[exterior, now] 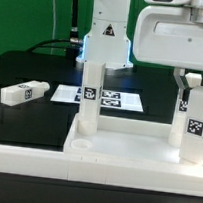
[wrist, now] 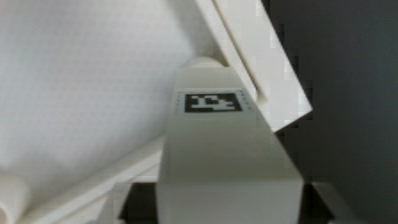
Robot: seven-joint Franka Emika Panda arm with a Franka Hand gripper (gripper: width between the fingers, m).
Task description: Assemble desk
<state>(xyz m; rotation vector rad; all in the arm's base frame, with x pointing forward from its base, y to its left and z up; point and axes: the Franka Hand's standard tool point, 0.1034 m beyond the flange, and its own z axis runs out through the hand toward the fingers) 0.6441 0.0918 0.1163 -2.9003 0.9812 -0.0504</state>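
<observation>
- Now the claw [exterior: 193, 84] hangs at the exterior view's right, and its two fingers are closed on the upper end of one white leg, the held leg [exterior: 193, 139].
- In the wrist view the same held leg [wrist: 217, 165] fills the space between the jaws, its tag facing the camera. So I judge the grip as firm, though the fingertips themselves are hard to see.
- The desk top [exterior: 135, 148] lies flat on the dark table with its rimmed side up, near the front of the scene.
- A standing leg [exterior: 89, 108] is upright at the desk top's corner on the exterior view's left.
- A loose leg [exterior: 25, 92] lies on its side on the table, well apart to the exterior view's left.
- The marker board [exterior: 125, 100] lies flat behind the desk top.
- What matters for the coming move: the held leg points straight down from the claw, its long axis vertical, and its lower end is at the desk top's corner on the exterior view's right.
- I cannot tell whether that end is already seated in the corner or only touching it.
- I think any tilt of this axis would make the leg jam, so the claw should stay directly above the corner.
</observation>
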